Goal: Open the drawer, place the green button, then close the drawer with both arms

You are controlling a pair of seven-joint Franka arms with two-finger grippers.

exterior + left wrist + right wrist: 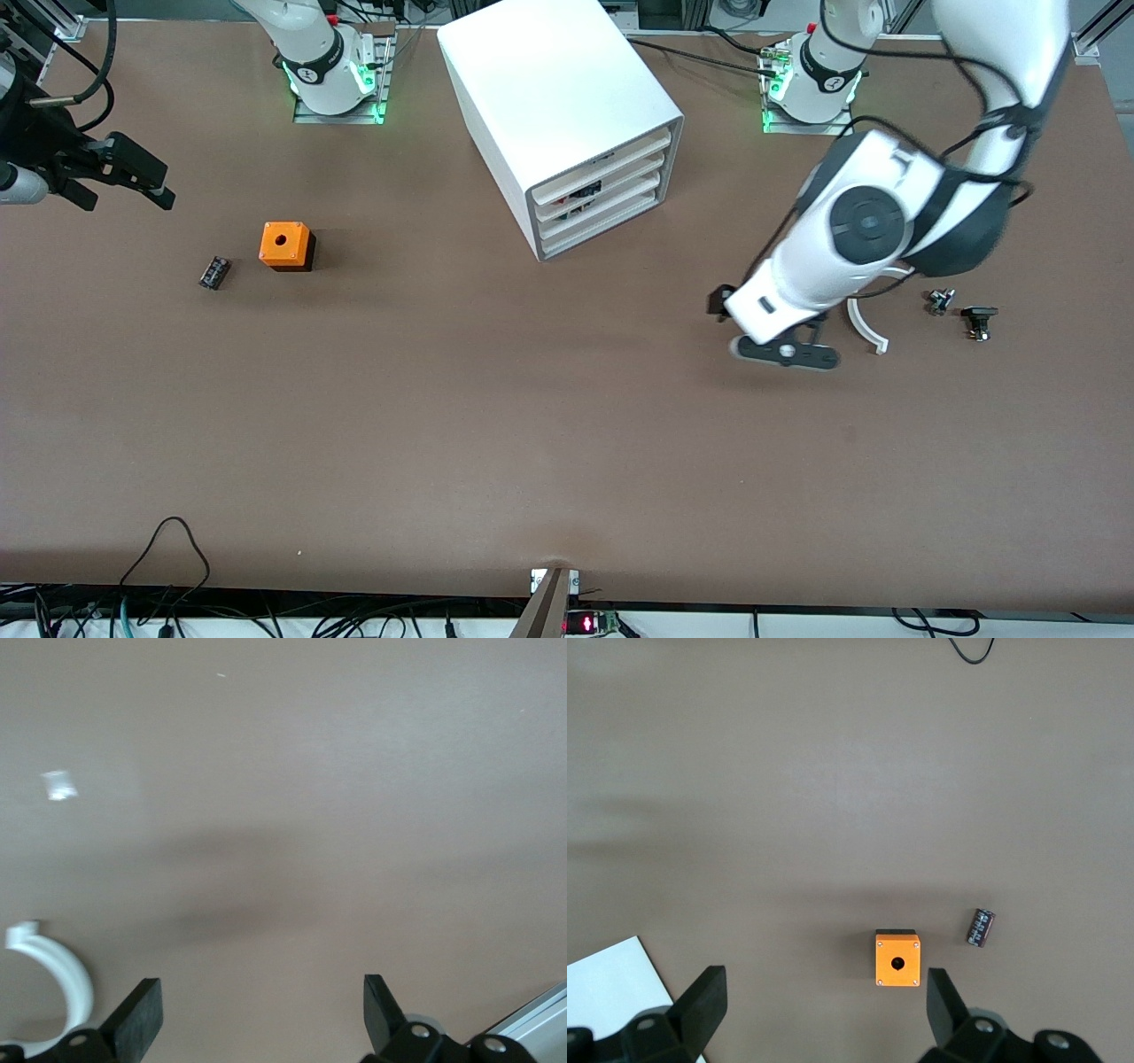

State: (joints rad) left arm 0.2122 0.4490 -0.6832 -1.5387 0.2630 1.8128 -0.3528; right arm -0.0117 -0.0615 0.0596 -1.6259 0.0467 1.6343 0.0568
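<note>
The white cabinet (549, 97) stands at the middle of the table near the arms' bases, all four drawers shut. The lowest drawer (604, 228) sits flush in the white frame. No green-capped button shows in any view. My left gripper (767, 326) hangs well above bare table toward the left arm's end, beside a white curved piece (864, 323). In the left wrist view it (263, 1014) is open and empty. My right gripper (146, 177) is up over the right arm's end of the table. In the right wrist view it (826, 1010) is open and empty.
An orange box with a hole (286, 245) and a small black part (214, 272) lie toward the right arm's end; both show in the right wrist view, the box (897, 958) and the part (980, 927). Two small dark parts (941, 301) (979, 321) lie beside the white curved piece (62, 970).
</note>
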